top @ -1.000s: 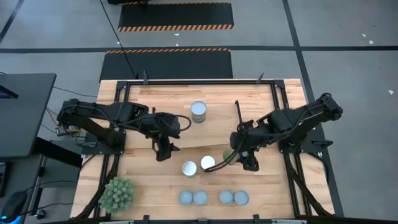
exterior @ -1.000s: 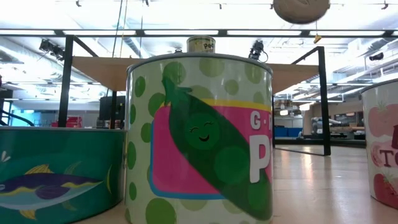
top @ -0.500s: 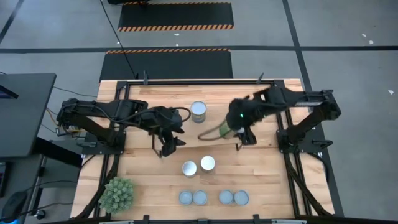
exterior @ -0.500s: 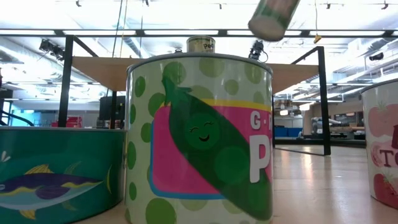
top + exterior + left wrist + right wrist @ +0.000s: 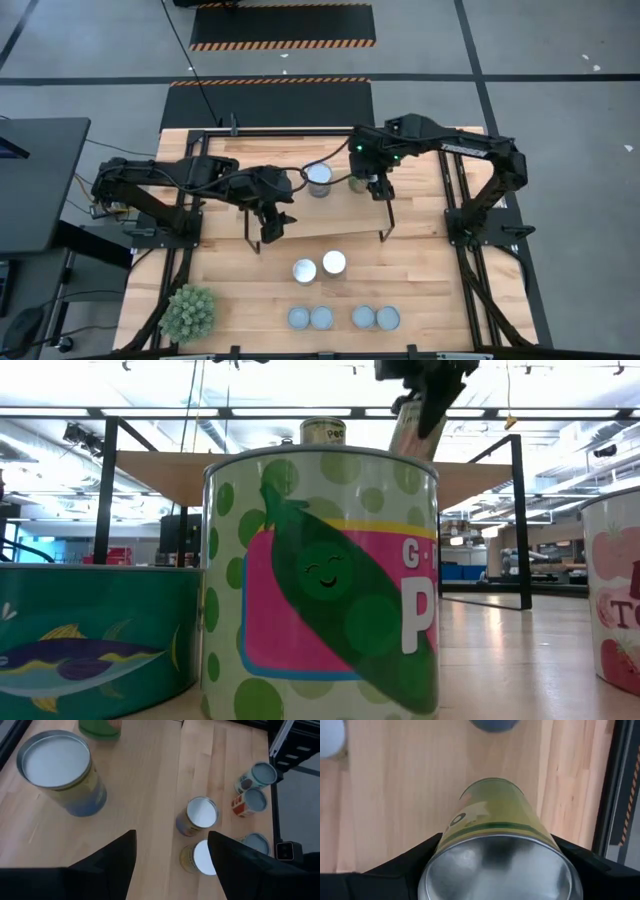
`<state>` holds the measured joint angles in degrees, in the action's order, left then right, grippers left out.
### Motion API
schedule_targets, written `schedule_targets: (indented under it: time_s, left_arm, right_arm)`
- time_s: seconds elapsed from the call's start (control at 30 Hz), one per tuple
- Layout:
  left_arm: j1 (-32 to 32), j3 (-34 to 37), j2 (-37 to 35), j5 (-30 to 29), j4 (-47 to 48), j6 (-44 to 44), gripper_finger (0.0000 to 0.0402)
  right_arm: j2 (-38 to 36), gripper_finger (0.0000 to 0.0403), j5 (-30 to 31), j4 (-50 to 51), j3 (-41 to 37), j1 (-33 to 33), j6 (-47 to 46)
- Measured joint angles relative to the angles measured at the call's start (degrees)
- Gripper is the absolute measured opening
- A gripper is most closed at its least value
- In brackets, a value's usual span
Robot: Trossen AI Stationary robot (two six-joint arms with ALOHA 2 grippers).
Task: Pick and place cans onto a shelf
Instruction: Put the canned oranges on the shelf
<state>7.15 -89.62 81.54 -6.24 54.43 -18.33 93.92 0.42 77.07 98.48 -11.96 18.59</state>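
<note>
My right tool [image 5: 366, 184] is clenched on a green-labelled can [image 5: 496, 840], both fingers pressing its sides, and I hold it over the shelf [image 5: 350, 205]. Seen from above, this can sits just beside the silver-topped can [image 5: 319, 179] that stands upright on the shelf board. From the low camera the held can [image 5: 412, 428] hangs tilted above the shelf, and I cannot tell whether it touches the board.

My left tool [image 5: 271, 222] hovers at the shelf's left end with its fingers [image 5: 110, 865] spread apart and nothing between them.

Two more silver-topped cans [image 5: 304, 270] stand side by side on the desk [image 5: 430, 280] in front of the shelf. Four smaller cans with bluish-grey tops [image 5: 298, 318] line the desk's near edge in two pairs. The spiky green plant ball [image 5: 189, 311] rests at the near left corner, well apart from the cans.
</note>
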Motion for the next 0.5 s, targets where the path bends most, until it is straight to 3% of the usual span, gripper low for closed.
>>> schedule_targets:
  time_s: [0.3,0.5]
  left_arm:
    - [0.0,0.0,0.0,0.0,0.4,0.1,0.0249]
    - [0.0,0.0,0.0,0.0,0.4,0.1,0.0249]
  right_arm:
    - [2.3,0.0324,-0.2,0.2,0.2,-0.7,1.3]
    - [2.7,0.0364,-0.9,-0.8,-0.1,-0.8,1.6]
